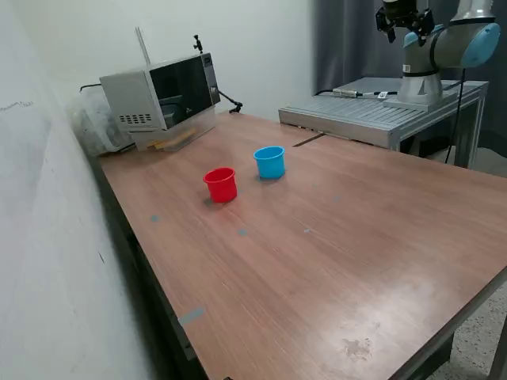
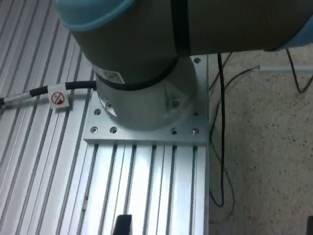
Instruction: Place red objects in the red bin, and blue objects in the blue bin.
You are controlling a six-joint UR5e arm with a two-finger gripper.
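Note:
The red bin (image 1: 220, 184) is a small red cup standing upright on the wooden table (image 1: 333, 261). The blue bin (image 1: 270, 161), a light blue cup, stands just beyond it toward the exterior view's right. The red objects and blue objects are out of view in both frames. My gripper (image 1: 402, 17) is high at the exterior view's top right, far from both cups, folded over the arm's own base (image 2: 142, 88). In the wrist view two dark fingertips (image 2: 123, 225) sit wide apart with nothing between them.
A microwave (image 1: 162, 95) stands at the table's far corner against the wall, with a plastic bag (image 1: 95, 127) beside it. The arm is mounted on a ribbed aluminium platform (image 1: 372, 111) past the table's far edge, with cables (image 2: 222, 122) running down beside it.

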